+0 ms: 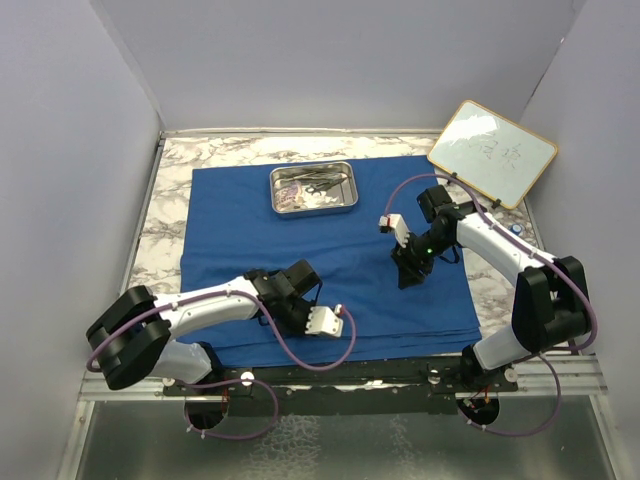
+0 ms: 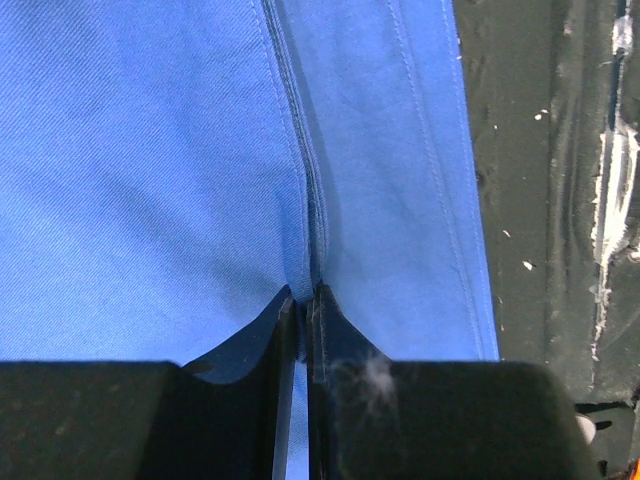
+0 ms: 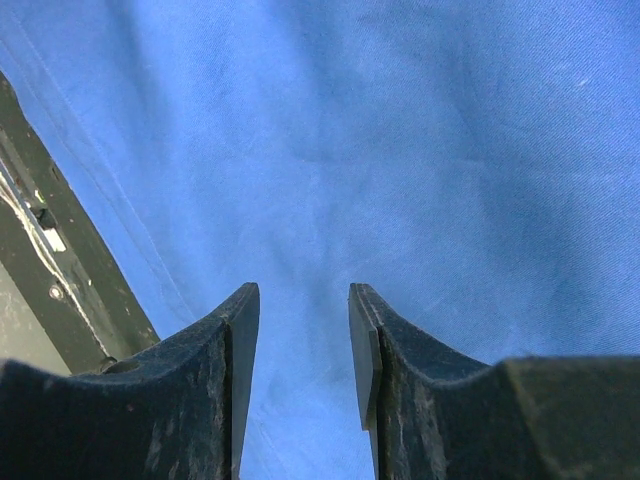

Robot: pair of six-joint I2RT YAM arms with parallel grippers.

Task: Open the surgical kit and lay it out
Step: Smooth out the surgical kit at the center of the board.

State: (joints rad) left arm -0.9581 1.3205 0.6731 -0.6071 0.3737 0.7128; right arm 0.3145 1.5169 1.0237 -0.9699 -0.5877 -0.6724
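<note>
Instruments [image 1: 318, 182] in tray [image 1: 274, 190] too small to identify; whiteboard [image 1: 492, 152] writing illegible

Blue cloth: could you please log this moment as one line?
left gripper: shut on blue cloth fold | right gripper: open, over cloth | tray: on cloth

A wood-framed whiteboard [image 1: 492, 152] is sitting askew at the far right. The marbled worktop [image 1: 170, 200] is showing along the left.
</note>
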